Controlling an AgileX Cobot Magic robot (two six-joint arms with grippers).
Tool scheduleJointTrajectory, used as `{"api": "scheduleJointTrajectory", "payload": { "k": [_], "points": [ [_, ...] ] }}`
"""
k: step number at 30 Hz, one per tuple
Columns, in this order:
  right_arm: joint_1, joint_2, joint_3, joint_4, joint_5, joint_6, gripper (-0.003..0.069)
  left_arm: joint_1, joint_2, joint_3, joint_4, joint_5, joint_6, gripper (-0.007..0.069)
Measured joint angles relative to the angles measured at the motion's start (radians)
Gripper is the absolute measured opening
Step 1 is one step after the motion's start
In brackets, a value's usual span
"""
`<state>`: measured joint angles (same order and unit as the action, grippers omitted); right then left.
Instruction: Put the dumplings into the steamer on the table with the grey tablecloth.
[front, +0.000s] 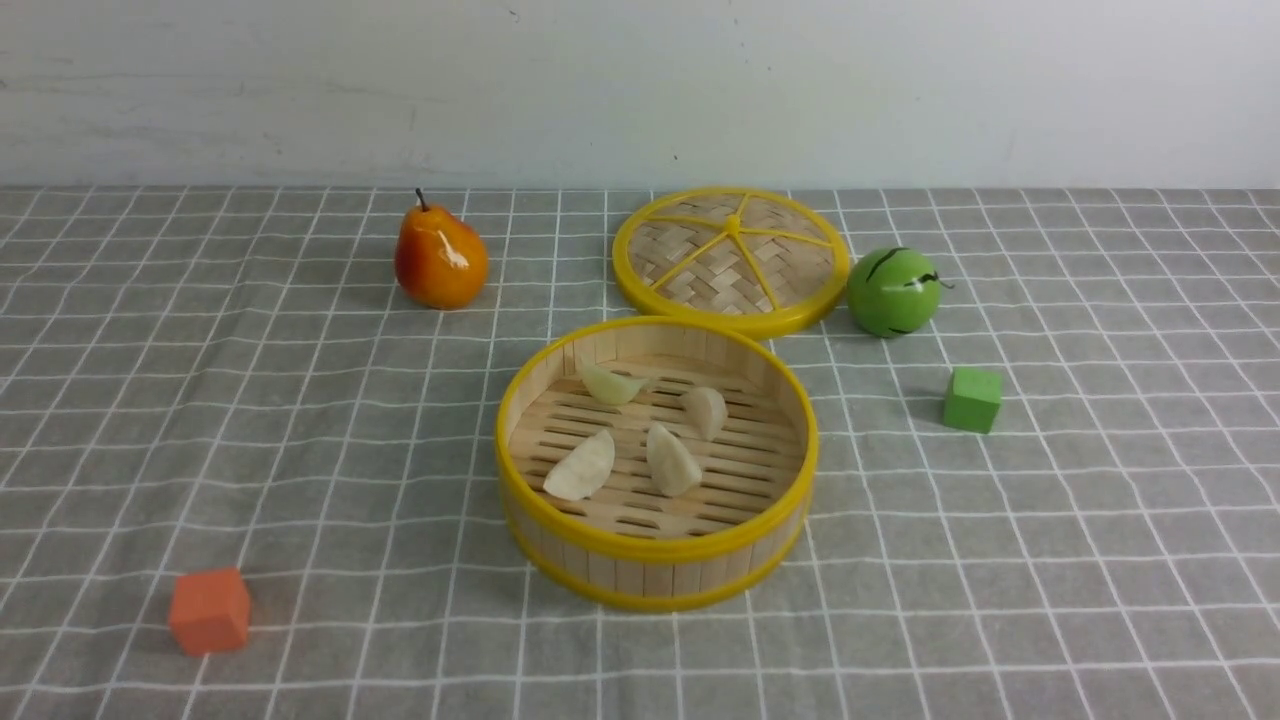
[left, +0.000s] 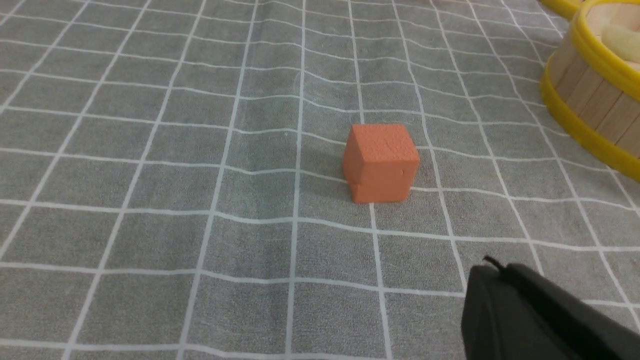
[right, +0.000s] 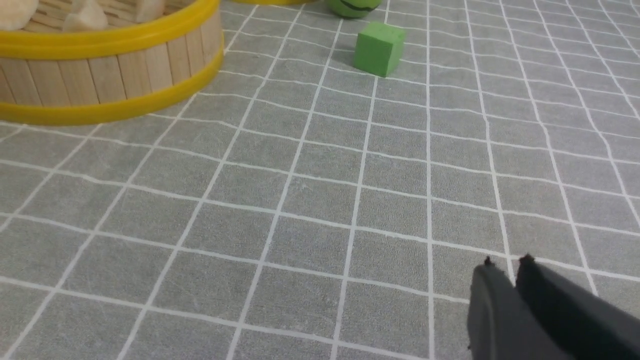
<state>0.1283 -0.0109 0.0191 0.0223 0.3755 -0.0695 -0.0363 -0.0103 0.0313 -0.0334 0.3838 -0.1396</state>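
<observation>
The steamer, a round bamboo basket with yellow rims, stands mid-table on the grey tablecloth. Several cream-white dumplings lie on its slatted floor, among them one at the front left, one beside it and a greenish one at the back. Neither arm shows in the front view. My left gripper is shut and empty, low over the cloth, with the steamer's wall far off it. My right gripper shows a narrow gap between its tips with nothing in it, well away from the steamer.
Behind the steamer lies the flat woven lid, with a pear to its left and a green striped ball to its right. A green cube sits right of the steamer, an orange cube near the front left.
</observation>
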Motion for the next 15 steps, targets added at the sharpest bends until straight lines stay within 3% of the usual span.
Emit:
{"api": "scheduleJointTrajectory", "payload": {
  "k": [15],
  "points": [
    [0.000,0.000,0.000,0.000,0.000,0.000,0.0087,0.000,0.000,0.000,0.000,0.000,0.000,-0.0014]
  ]
}}
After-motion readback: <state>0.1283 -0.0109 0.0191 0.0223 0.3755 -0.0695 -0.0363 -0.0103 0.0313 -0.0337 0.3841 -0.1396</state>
